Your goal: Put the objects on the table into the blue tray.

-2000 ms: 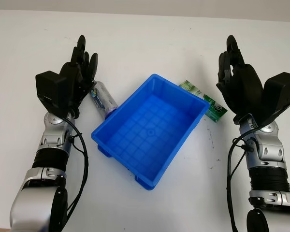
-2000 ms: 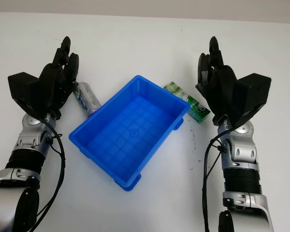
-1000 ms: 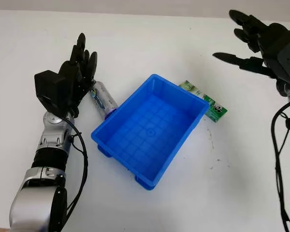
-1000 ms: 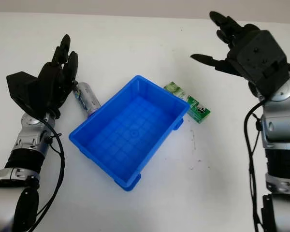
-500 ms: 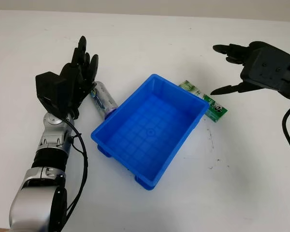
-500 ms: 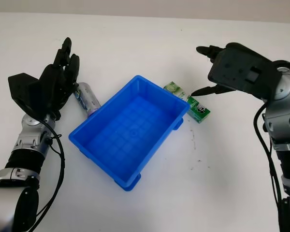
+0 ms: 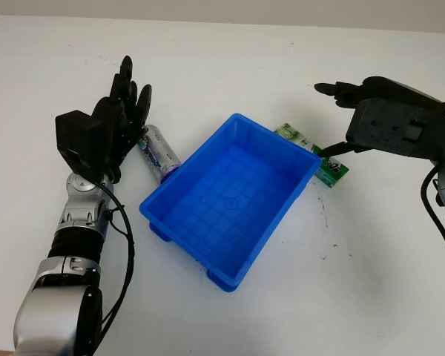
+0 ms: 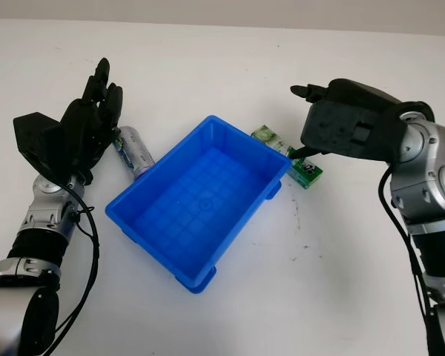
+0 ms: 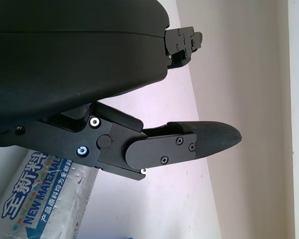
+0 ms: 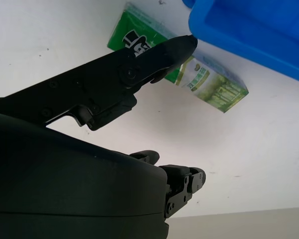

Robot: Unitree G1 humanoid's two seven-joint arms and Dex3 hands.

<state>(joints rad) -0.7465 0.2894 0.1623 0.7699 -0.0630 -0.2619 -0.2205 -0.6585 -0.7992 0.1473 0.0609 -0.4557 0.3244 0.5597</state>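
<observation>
Two objects on the white worktop (image 7: 230,74), neither in the blue tray (image 7: 230,196), which sits mid-worktop and holds nothing. Silver tube (image 7: 159,153) lies against the tray's left-hand wall; green box (image 7: 314,154) lies against its far right corner. Right hand (image 7: 371,122) open, nothing held, over the box; one fingertip (image 10: 182,47) is at the box's top face next to the tray rim, can't tell if it touches. Left hand (image 7: 111,130) open, nothing held, level near the worktop's left edge, just beside the tube.
</observation>
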